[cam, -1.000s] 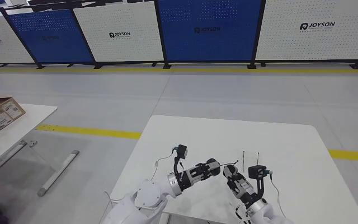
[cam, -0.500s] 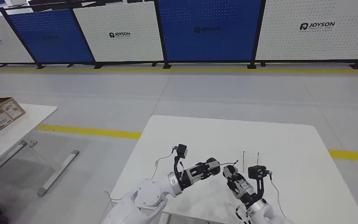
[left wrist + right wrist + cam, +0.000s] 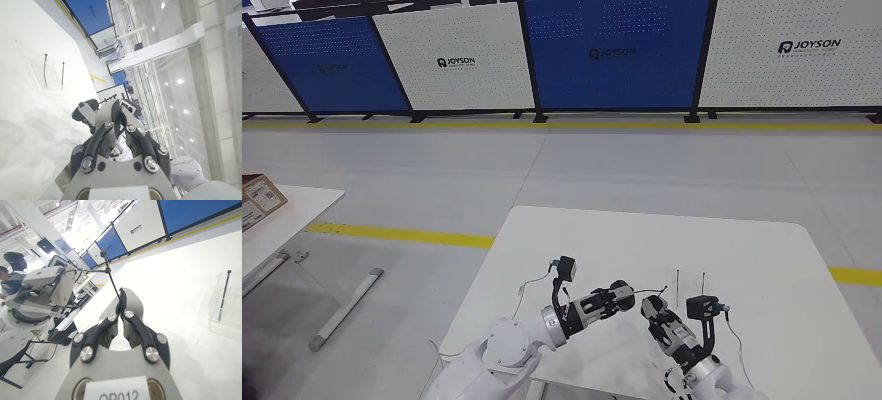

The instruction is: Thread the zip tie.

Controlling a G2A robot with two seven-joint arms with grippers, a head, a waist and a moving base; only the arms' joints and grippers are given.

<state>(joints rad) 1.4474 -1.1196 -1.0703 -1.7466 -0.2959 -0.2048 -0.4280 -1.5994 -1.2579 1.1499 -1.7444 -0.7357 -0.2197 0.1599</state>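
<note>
Right gripper: nearest the robot, above the near edge of the white table. Its pads are pressed together on the lower end of a black zip tie.

Zip tie axis: the strap rises straight out of the right fingertips and leans slightly toward the other arm. It ends in a small square head high above the pads.

Left gripper: just beside the right one and pointing toward it, with its fingers closed narrow. A second zip tie appears to come out from between them.

Second zip tie axis: thin and roughly level, it runs crosswise from the left gripper to the upright strap. It meets that strap below the head at a small dark knob.

Deciding relation: the two straps stand nearly at right angles and touch, or nearly touch, at the knob. My judgement is that the next move depends on lining one strap's end up with the other's opening. The right gripper is closer to that spot than the left.

Hard to make out: whether the knob is the second tie's head, and whether the upright strap already passes through it. The gripped ends are hidden inside the pads. From above, the ties show as a hairline.

Clear tray: farther out on the table, well apart from both grippers.

Spare zip ties: two lie side by side in the tray, untouched.
</note>
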